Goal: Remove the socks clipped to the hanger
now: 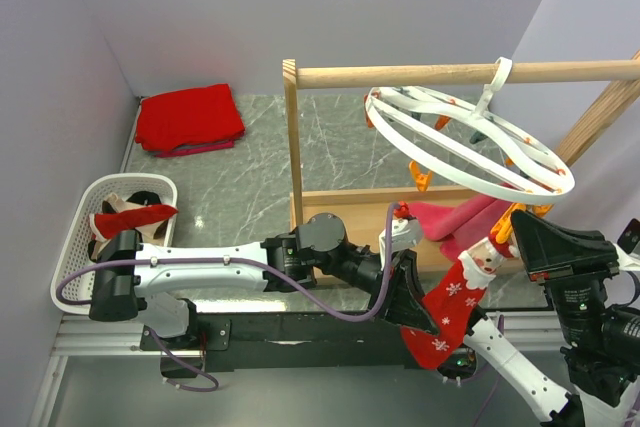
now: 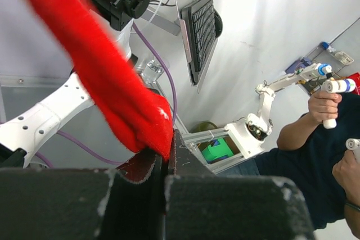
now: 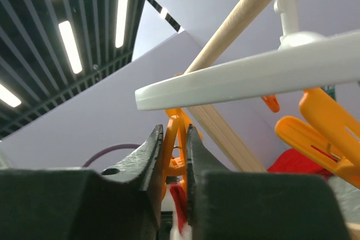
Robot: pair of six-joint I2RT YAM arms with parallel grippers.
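Note:
The white ring hanger point(image 1: 470, 142) hangs by its hook from the wooden rail. A red sock with white snowflakes point(image 1: 458, 299) dangles from an orange peg point(image 3: 181, 133) at the ring's near edge. My right gripper point(image 3: 175, 136) is shut on that peg, its jaws pressing both peg arms, and it sits just right of the sock's top point(image 1: 510, 237). My left gripper point(image 2: 167, 153) is shut on the sock's lower end point(image 2: 121, 91), low and left of the ring point(image 1: 425, 319). A pink sock point(image 1: 460, 215) hangs behind the red one.
A white basket point(image 1: 75, 217) at the left holds several socks. A folded red cloth point(image 1: 190, 117) lies at the back left. The wooden rail frame point(image 1: 292, 137) stands mid-table with more orange pegs point(image 3: 320, 133) on the ring. A person stands beyond the table edge.

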